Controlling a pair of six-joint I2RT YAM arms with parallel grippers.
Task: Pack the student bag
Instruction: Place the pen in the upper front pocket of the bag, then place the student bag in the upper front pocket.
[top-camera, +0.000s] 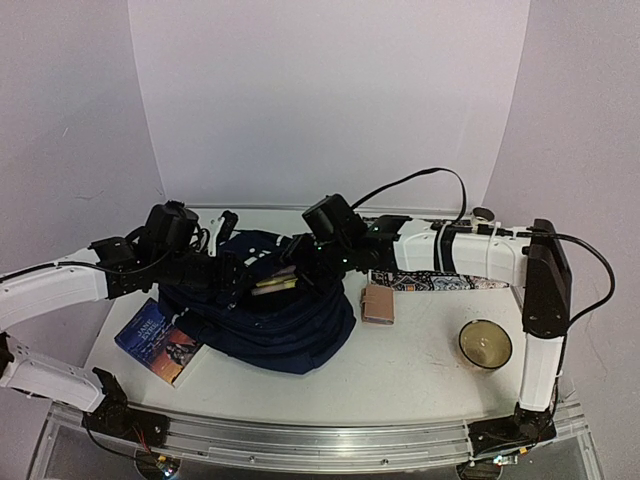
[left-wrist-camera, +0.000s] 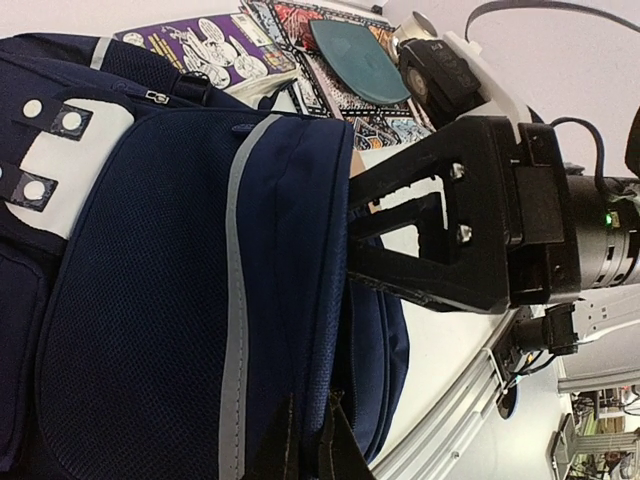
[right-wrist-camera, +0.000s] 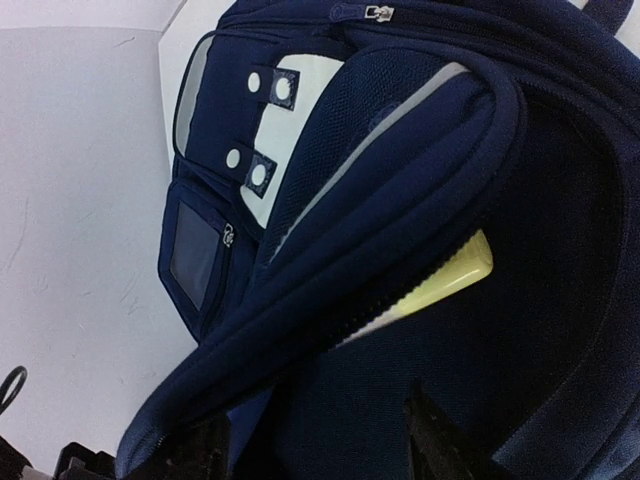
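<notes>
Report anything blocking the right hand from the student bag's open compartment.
Nothing visible does. The right hand is open right at the unzipped mouth of the student bag. Only a yellow-edged book lies inside, further in.

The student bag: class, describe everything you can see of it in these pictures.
The student bag is dark navy fabric with mesh panels, grey-white stripe trim, white patches with snap tabs and zips. It lies slumped on the table, one compartment gaping open, a pale yellow flat item inside. The left gripper pinches its rim; the open right gripper reaches into the mouth.
</notes>
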